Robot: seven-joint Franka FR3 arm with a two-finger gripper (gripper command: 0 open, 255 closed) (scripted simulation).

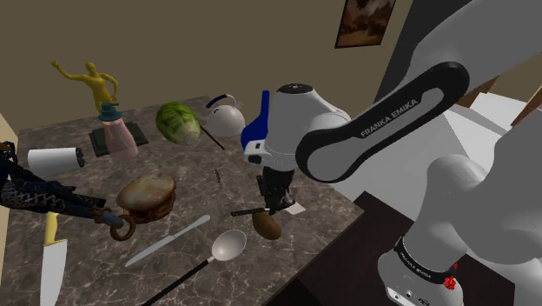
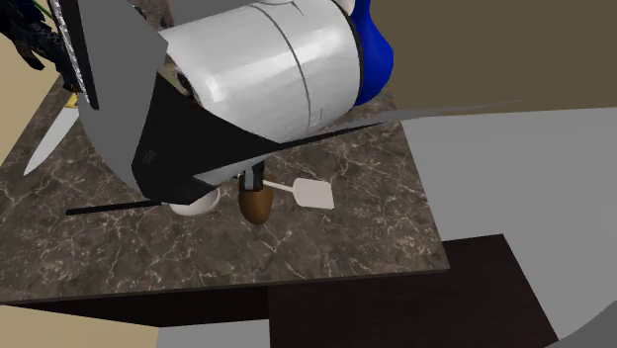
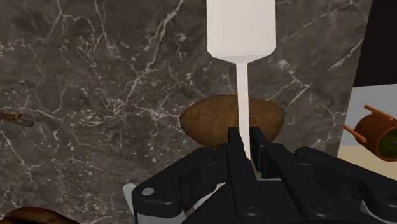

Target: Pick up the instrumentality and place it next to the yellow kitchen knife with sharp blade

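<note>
My gripper [image 3: 245, 143] is shut on the thin white handle of a white spatula [image 3: 240, 28], whose flat blade points away from the fingers. A brown, potato-like lump [image 3: 210, 121] lies right under the handle. In the shoulder view the gripper [image 1: 275, 205] hangs low over the marble table's near right part, with the spatula blade [image 1: 292, 209] beside it and the brown lump [image 1: 267, 225] just in front. The yellow-handled knife [image 1: 50, 259] lies at the table's near left corner, far from the gripper. The second exterior view shows the spatula [image 2: 313, 193] close to the tabletop.
A white ladle [image 1: 228, 246] and a table knife [image 1: 169, 240] lie between gripper and yellow knife. Further back are a brown sandwich, a cabbage [image 1: 178, 122], a white kettle [image 1: 226, 115], a pink bottle [image 1: 115, 132], a paper roll [image 1: 54, 158] and a yellow figurine [image 1: 94, 83].
</note>
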